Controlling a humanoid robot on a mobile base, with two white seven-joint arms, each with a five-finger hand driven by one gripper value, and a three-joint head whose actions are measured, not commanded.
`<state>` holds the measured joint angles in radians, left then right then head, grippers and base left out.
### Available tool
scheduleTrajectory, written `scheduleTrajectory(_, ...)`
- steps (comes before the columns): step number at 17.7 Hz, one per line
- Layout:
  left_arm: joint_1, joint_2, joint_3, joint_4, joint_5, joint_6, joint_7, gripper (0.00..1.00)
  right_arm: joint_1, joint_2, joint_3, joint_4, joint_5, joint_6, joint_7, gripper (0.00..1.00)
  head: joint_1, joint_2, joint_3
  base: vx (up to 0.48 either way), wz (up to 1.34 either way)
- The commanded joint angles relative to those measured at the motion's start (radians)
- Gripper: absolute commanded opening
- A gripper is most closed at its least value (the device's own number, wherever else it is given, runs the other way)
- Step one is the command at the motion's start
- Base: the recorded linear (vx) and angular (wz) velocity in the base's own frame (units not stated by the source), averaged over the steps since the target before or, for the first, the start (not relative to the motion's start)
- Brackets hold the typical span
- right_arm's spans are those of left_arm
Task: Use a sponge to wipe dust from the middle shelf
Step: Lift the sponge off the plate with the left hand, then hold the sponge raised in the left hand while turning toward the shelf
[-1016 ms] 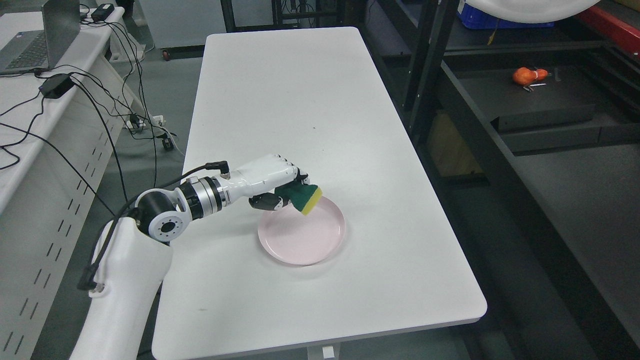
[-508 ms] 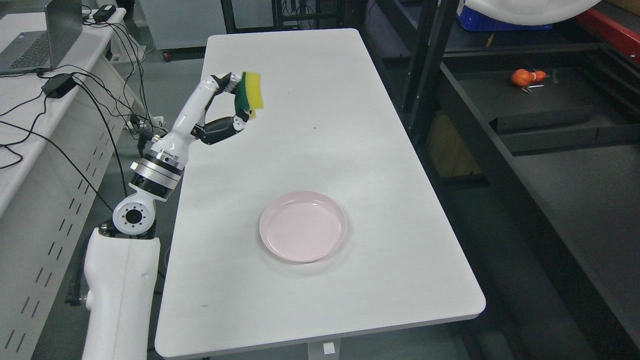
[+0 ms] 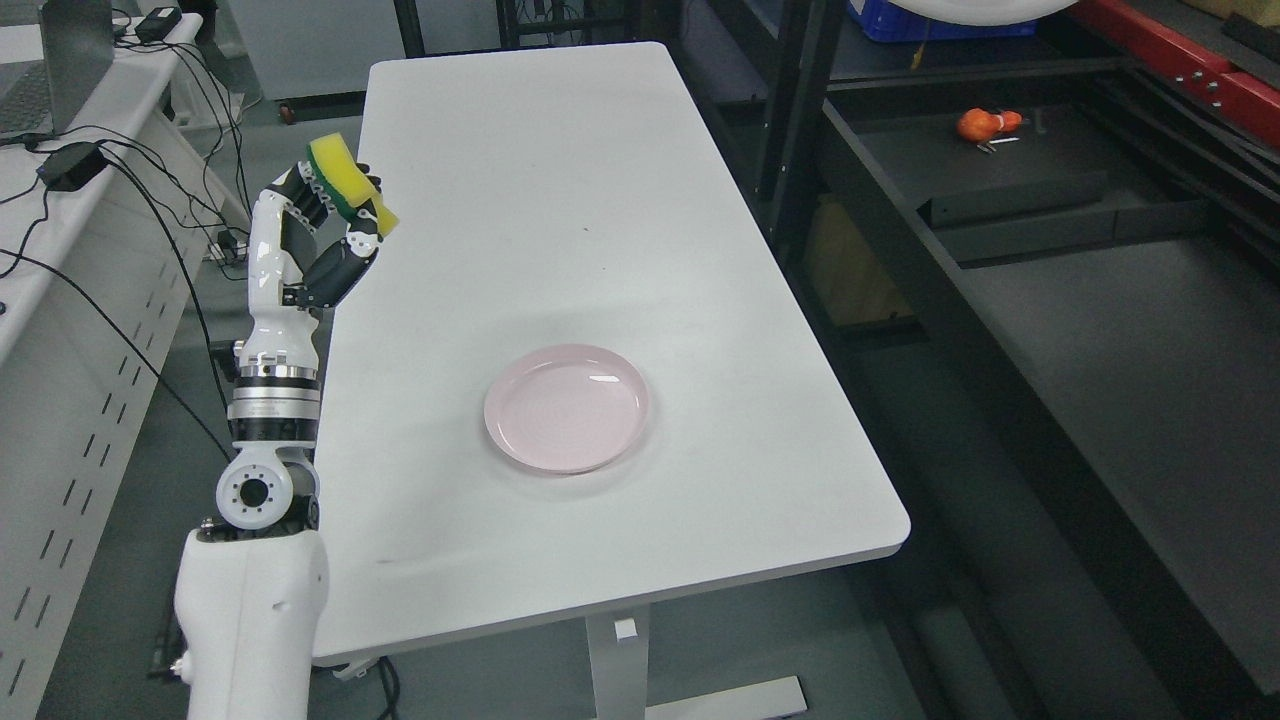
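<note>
1. One left hand (image 3: 318, 235) is raised over the desk's (image 3: 560, 230) left edge, fingers pinching the yellow-green sponge (image 3: 350, 187) near their tips.
2. Risk: the shallow fingertip grip could let the sponge slip during the swing toward the dark shelf (image 3: 1010, 200) on the right.
3. White desk carries only a pink plate (image 3: 568, 408); cables trail at left.

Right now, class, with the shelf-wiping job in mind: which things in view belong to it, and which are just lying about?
Belongs to the job:
sponge, held in the left hand
dark shelf

Just lying about:
pink plate
white table
orange thing on the shelf
</note>
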<state>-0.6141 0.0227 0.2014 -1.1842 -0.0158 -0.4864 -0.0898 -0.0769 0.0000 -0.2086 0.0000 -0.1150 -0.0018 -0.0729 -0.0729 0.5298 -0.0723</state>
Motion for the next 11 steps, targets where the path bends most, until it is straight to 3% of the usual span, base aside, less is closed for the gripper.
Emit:
scheduleTrajectory(1, 0.031, -0.005, -0.006, -0.011, 0.103, -0.003, 0.016, 0.0, 0.0, -0.017, 0.0, -0.017, 0.0, 0.072, 0.001, 1.0, 0.0, 0.0, 0.0, -0.183, -0.32)
scheduleTrajectory(11, 0.102, -0.005, -0.06, -0.048, 0.128, -0.006, 0.015, 0.0, -0.001, -0.017, 0.0, -0.017, 0.0, 0.072, 0.001, 1.0, 0.0, 0.0, 0.0, -0.238, -0.32)
